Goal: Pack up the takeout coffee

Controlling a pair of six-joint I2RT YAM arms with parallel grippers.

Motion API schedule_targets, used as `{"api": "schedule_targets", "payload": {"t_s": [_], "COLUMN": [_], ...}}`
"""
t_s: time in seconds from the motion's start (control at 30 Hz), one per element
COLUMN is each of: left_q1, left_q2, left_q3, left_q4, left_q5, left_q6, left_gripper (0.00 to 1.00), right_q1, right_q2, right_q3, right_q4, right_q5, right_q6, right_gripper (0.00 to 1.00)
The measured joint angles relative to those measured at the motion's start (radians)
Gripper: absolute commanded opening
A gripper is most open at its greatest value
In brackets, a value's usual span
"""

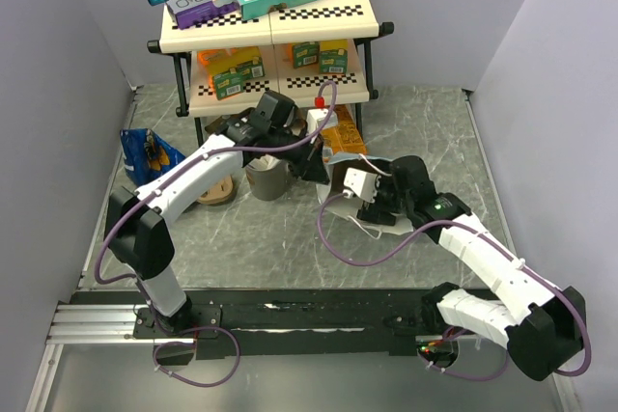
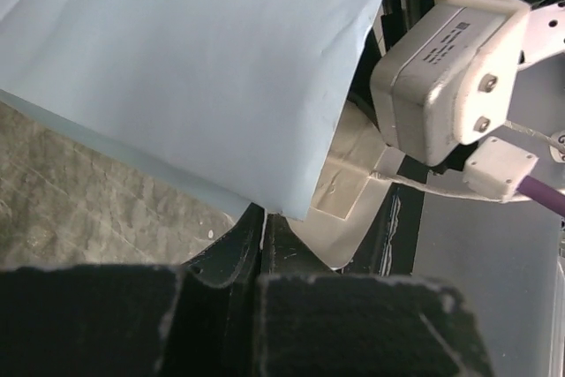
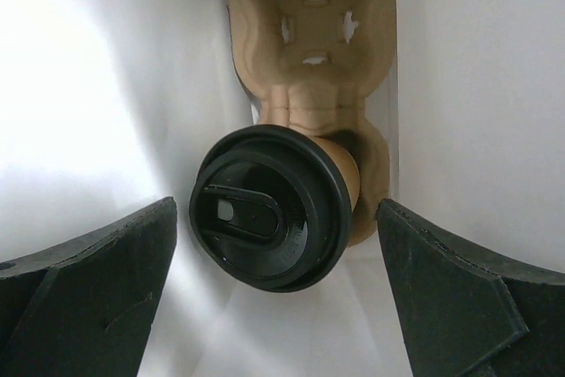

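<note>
A small tan kraft paper coffee cup point(image 3: 346, 174) with a round black plastic lid point(image 3: 269, 209) sits in the near pocket of a brown moulded-pulp carrier point(image 3: 309, 59), inside a white paper bag point(image 3: 106, 86). Its long axis points up at the right wrist camera, lid first, leaning slightly left in that view. The right fingers point(image 3: 106, 289) are spread wide on either side, touching nothing. The left fingers point(image 2: 353, 324) are clenched on the bag's wall.

Robot lab cell, grey partition walls point(image 1: 58, 65), small stocked shelf rack point(image 1: 319, 32)
</note>
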Motion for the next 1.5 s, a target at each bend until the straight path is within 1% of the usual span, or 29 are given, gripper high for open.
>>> {"api": "schedule_targets", "payload": {"t_s": [0.5, 0.73, 0.97, 1.2, 1.3, 1.4, 1.43, 1.5], "left_q1": [0.005, 0.024, 0.042, 0.047, 0.047, 0.047, 0.047, 0.047], "left_q2": [0.000, 0.000, 0.000, 0.000, 0.000, 0.000, 0.000, 0.000], "left_q3": [0.004, 0.018, 0.050, 0.051, 0.051, 0.051, 0.051, 0.051], "left_q4": [-0.062, -0.090, -0.119, -0.136, -0.137, -0.138, -0.138, -0.138], "left_q5": [0.022, 0.052, 0.102, 0.132, 0.134, 0.135, 0.135, 0.135], "left_q6": [0.029, 0.034, 0.033, 0.035, 0.039, 0.041, 0.041, 0.042], "left_gripper": [0.01, 0.01, 0.01, 0.01, 0.01, 0.01, 0.01, 0.01], "right_q1": [-0.001, 0.000, 0.001, 0.002, 0.002, 0.002, 0.002, 0.002], "right_q2": [-0.004, -0.022, -0.021, -0.021, -0.021, -0.023, -0.025, -0.030], "right_q3": [0.073, 0.083, 0.145, 0.147, 0.152, 0.164, 0.165, 0.165], "right_q4": [-0.139, -0.140, -0.161, -0.160, -0.166, -0.179, -0.181, -0.192], "right_q5": [-0.084, -0.090, -0.120, -0.120, -0.137, -0.162, -0.172, -0.189], "right_q6": [0.024, 0.037, 0.071, 0.100, 0.119, 0.134, 0.139, 0.146], "right_gripper": [1.00, 1.00, 1.00, 1.00, 0.91, 0.80, 0.71, 0.62]}}
